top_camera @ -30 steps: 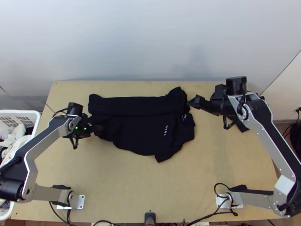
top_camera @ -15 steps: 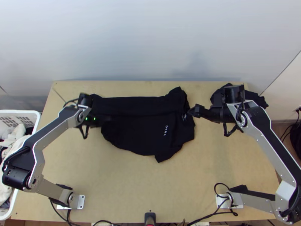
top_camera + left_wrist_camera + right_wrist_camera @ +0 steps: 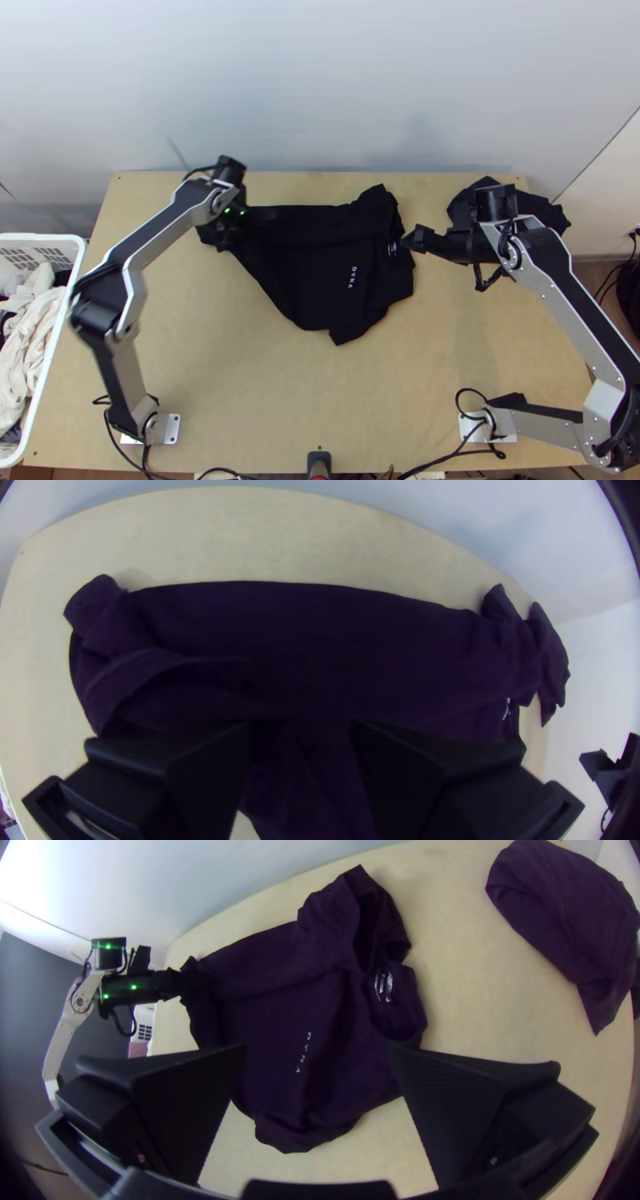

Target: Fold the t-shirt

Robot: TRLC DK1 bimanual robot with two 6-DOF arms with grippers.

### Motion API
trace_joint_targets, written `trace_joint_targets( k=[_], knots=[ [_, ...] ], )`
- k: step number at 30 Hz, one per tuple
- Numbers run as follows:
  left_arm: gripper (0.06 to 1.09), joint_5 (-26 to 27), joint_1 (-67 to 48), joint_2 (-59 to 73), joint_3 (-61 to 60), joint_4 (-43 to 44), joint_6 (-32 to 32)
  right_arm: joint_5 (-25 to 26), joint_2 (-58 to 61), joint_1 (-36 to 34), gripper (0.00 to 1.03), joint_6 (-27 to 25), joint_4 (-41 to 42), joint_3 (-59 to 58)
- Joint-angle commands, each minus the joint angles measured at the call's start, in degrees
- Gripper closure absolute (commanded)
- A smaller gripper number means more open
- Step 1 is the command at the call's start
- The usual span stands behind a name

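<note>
Two hands of mine are reaching over the desk [image 3: 240,360], with 6 o'clock lying at the edge where my arms are standing. My left hand [image 3: 264,214] is hanging over the t-shirt [image 3: 320,268] toward its 10 o'clock side, and its fingers are standing apart, with dark cloth lying below the gap; whether they are touching it, I am not able to tell. My right hand [image 3: 412,238] is hovering near the shirt's 2 o'clock side, by the collar [image 3: 385,1013], its fingers also parting wide and clamping nothing.

The black t-shirt is lying toward the desk's 12 o'clock, partly folded: a long band is running along its 12 o'clock edge, and the cloth is bunching around 10 o'clock. One corner is poking out at 1 o'clock, another at 5, and its lower edge is slanting between 9 and 6. Small white lettering [image 3: 352,278] is showing on the body.

Another dark cloth [image 3: 546,210] is lying crumpled at the desk's 2 o'clock. At 9 o'clock, a white basket [image 3: 78,264] is holding light and dark clothes [image 3: 32,320].
</note>
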Motion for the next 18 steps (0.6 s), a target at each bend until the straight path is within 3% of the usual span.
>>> trace_joint_targets(
  k=[1, 12, 15, 18],
  knots=[
    [0.11, -2.75, -2.48, 12.77, 19.03, -12.86, 2.07, -0.01, 0.00, -0.22, 0.04, 0.19, 0.06, -1.40],
    [0.11, -3.54, 4.02, 1.52, 20.43, -24.64, 3.65, -0.01, 1.23, 0.13, 0.04, 0.28, 0.50, -1.84],
    [0.11, -2.83, 6.22, -2.97, 14.54, -27.01, 5.76, -0.01, 1.59, 0.13, 0.04, 0.19, 0.50, -1.66],
    [0.11, -2.92, 6.75, -7.62, 2.94, -21.56, 7.43, -0.01, 2.11, 0.13, 0.04, 0.10, 0.59, -1.57]
  ],
)
